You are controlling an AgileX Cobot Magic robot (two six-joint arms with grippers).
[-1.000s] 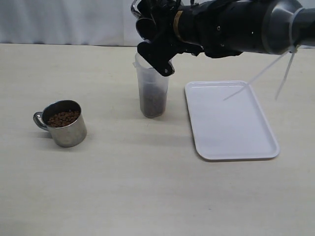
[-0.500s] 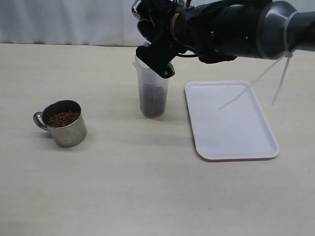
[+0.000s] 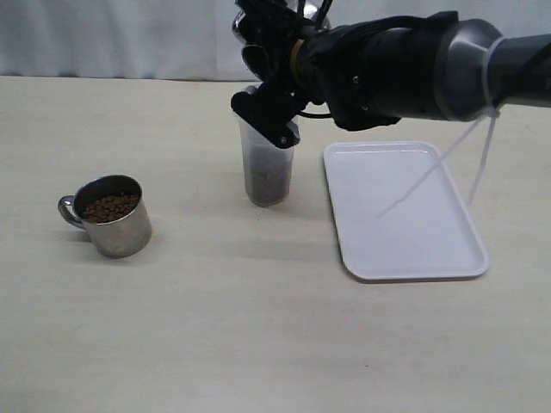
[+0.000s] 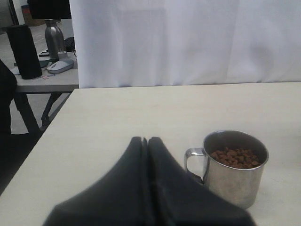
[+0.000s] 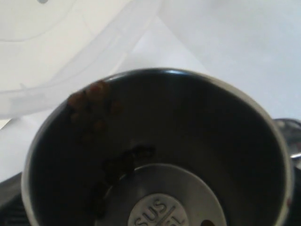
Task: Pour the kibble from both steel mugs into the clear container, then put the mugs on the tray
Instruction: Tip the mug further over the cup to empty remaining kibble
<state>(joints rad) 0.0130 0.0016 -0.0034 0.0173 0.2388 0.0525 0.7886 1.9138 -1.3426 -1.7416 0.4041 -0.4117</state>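
Exterior view: right tool (image 3: 270,110) over the tall translucent plastic container (image 3: 258,157) holding brown kibble pellets (image 3: 269,182), beside the flat white tray (image 3: 405,215); short shiny steel mug (image 3: 116,231), full, on the desk (image 3: 258,327) at left. Left wrist view: left tool (image 4: 146,142) closed, empty, near that mug (image 4: 233,176). Right wrist view: right tool grips second steel mug (image 5: 197,132), tipped, nearly empty.

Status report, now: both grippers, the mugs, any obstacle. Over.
Right gripper shut on tipped mug over clear container, few pellets remain inside. Left gripper shut, empty, near full mug. Nothing blocks tray.
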